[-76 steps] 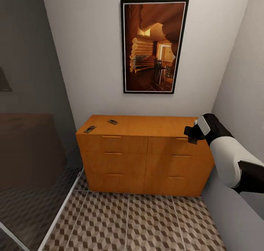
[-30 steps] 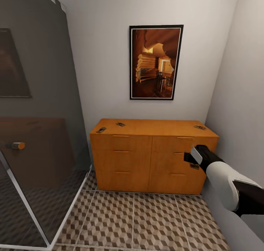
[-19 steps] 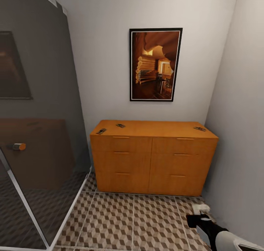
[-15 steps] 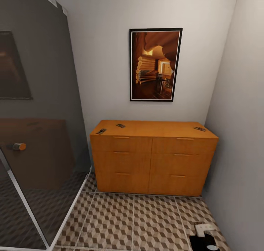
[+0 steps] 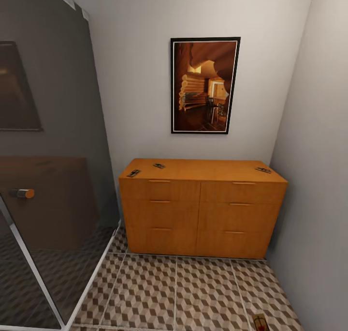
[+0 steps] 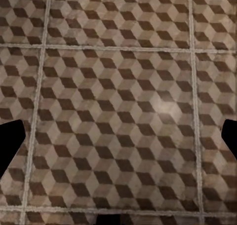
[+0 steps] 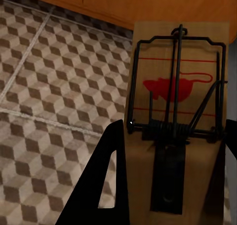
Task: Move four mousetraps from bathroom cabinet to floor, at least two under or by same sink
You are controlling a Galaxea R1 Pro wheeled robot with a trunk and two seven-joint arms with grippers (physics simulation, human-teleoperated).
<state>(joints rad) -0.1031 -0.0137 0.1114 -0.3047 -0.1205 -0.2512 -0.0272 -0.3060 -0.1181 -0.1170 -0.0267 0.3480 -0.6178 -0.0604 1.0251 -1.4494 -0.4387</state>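
The orange-wood cabinet [image 5: 200, 210] stands against the far wall. Three mousetraps lie on its top: two near the left end [image 5: 134, 173] [image 5: 159, 165] and one at the right end [image 5: 263, 170]. Another mousetrap [image 7: 175, 121], a pale board with a red mouse print and dark wire, sits between the fingers of my right gripper [image 7: 175, 131], low over the bathroom floor [image 7: 54, 101]. It also shows as the mousetrap [image 5: 261, 322] at the head view's lower edge. My left gripper [image 6: 118, 141] hangs open over bare floor tiles [image 6: 118, 87]. The sink is out of view.
A glass shower screen [image 5: 48, 200] with a metal frame closes off the left side. A grey wall [image 5: 314, 176] runs close along the right. A framed picture [image 5: 205, 85] hangs above the cabinet. Open tiled floor [image 5: 174, 292] lies in front of the cabinet.
The view has pulled back from the cabinet. My right arm dropped from cabinet-top height to the floor and left the head view; a mousetrap now shows at that view's lower edge.
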